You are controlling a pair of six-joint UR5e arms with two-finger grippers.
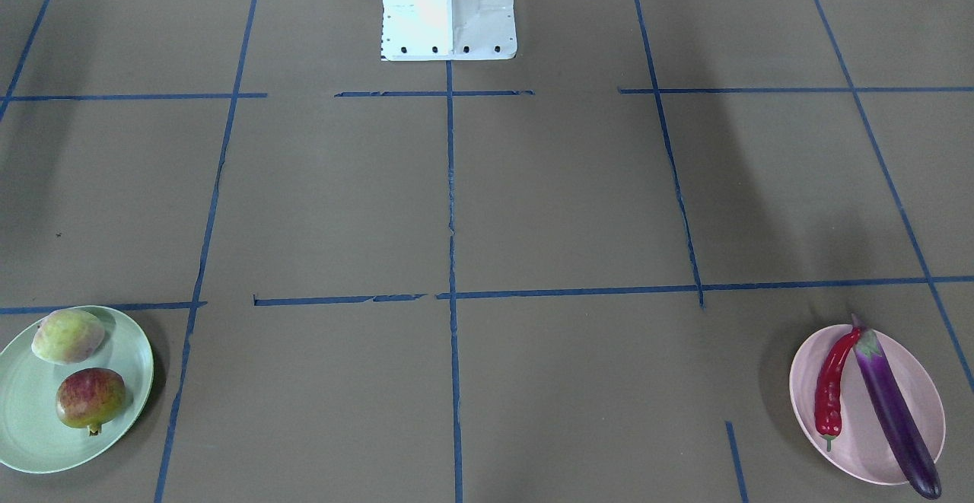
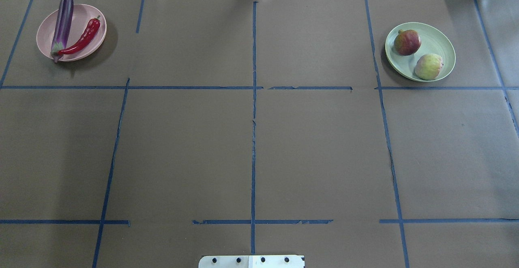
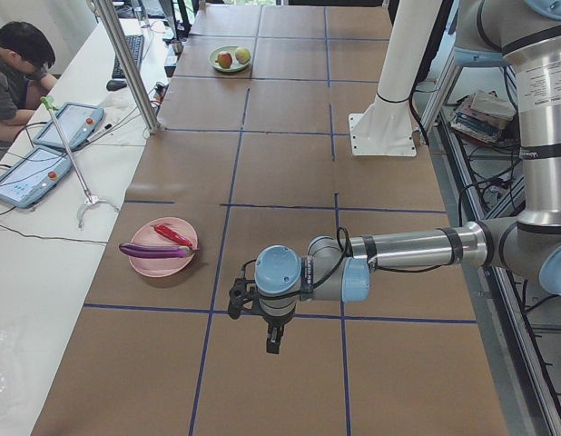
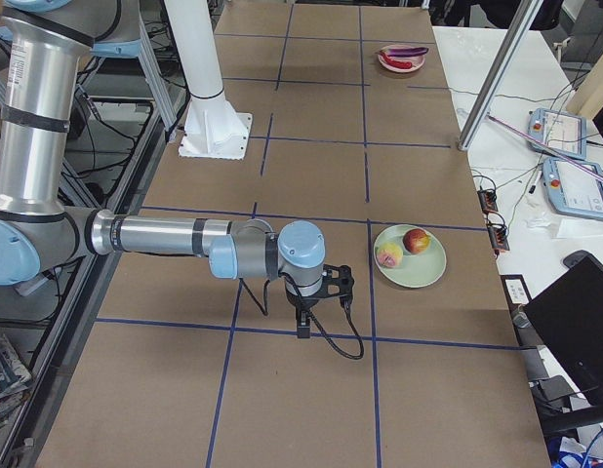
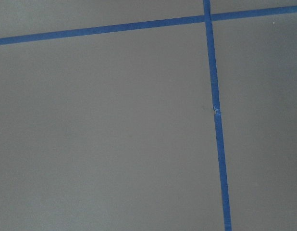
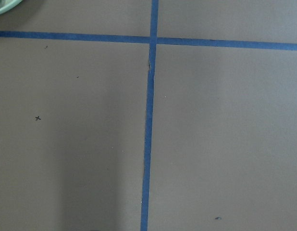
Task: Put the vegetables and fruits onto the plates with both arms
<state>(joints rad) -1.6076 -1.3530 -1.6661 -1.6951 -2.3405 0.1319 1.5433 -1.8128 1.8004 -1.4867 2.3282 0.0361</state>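
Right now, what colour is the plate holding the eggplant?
The plate is pale pink; clearest overhead.

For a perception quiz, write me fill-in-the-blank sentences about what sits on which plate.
The eggplant and the chili pepper lie on the ____ plate.
The peach-like fruit and the red-blushed fruit rest on the ____ plate.
Each plate holds ____ items.
Missing: pink; green; two.
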